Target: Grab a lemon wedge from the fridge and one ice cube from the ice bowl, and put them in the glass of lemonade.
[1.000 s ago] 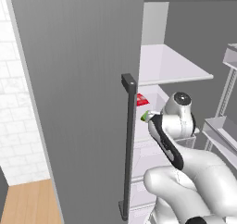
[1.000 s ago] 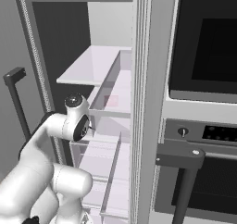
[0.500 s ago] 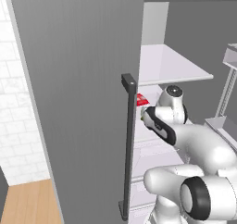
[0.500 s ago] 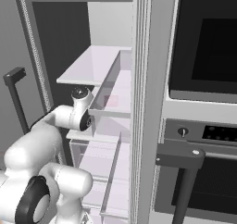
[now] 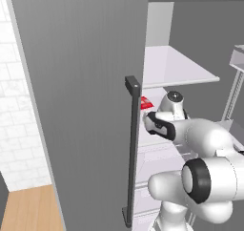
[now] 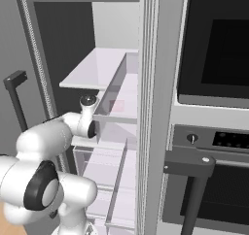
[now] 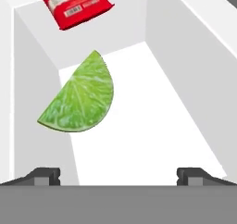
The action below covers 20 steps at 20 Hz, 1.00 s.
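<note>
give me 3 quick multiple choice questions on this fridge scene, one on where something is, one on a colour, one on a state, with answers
1. In the hand view, where does the lemon wedge lie relative to the gripper?
A. ahead of it and toward the left fingertip
B. clamped between the fingertips
C. behind the red packet

2. What colour is the packet lying beyond the wedge?
A. blue
B. red
C. black

3. How does the gripper stand?
A. shut on the wedge
B. shut on nothing
C. open, holding nothing

Answers:
1. A, the wedge sits on the white shelf above and left of centre, clear of both fingertips.
2. B, it is red with a white label patch.
3. C, the two fingertips stand far apart at the bottom corners with bare shelf between them.
</note>
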{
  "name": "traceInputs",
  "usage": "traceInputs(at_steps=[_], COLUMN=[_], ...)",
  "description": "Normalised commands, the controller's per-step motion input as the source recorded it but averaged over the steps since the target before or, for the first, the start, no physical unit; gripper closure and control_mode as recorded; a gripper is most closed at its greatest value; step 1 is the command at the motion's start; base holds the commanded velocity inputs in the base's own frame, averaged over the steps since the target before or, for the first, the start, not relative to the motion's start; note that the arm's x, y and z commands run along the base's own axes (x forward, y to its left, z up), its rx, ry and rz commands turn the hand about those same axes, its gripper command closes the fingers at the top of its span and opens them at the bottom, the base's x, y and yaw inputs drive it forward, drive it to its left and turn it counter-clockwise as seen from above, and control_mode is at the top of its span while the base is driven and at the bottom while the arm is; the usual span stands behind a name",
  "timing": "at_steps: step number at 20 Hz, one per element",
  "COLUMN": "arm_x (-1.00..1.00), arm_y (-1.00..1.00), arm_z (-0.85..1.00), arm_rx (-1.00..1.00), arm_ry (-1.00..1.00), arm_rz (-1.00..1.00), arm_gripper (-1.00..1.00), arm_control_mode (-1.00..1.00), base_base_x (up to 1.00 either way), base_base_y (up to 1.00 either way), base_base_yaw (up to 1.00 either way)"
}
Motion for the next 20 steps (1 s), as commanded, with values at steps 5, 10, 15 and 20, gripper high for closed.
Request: traceInputs(at_steps=[5, 10, 15, 20], arm_x=[0.34, 0.38, 0.23, 0.22], arm_y=[0.05, 0.17, 0.08, 0.0], arm_z=[-0.07, 0.0, 0.0, 0.0], arm_rx=[0.0, 0.0, 0.0, 0.0], arm_ry=[0.0, 0.01, 0.0, 0.0], arm_rz=[0.0, 0.0, 0.0, 0.0], arm_gripper=[-1.0, -1.0, -1.0, -1.0], arm_control_mode=[-1.0, -1.0, -1.0, -1.0], base_base_x=[0.0, 0.0, 0.0, 0.0], base_base_y=[0.0, 0.0, 0.0, 0.0], base_base_yaw=[0.0, 0.0, 0.0, 0.0])
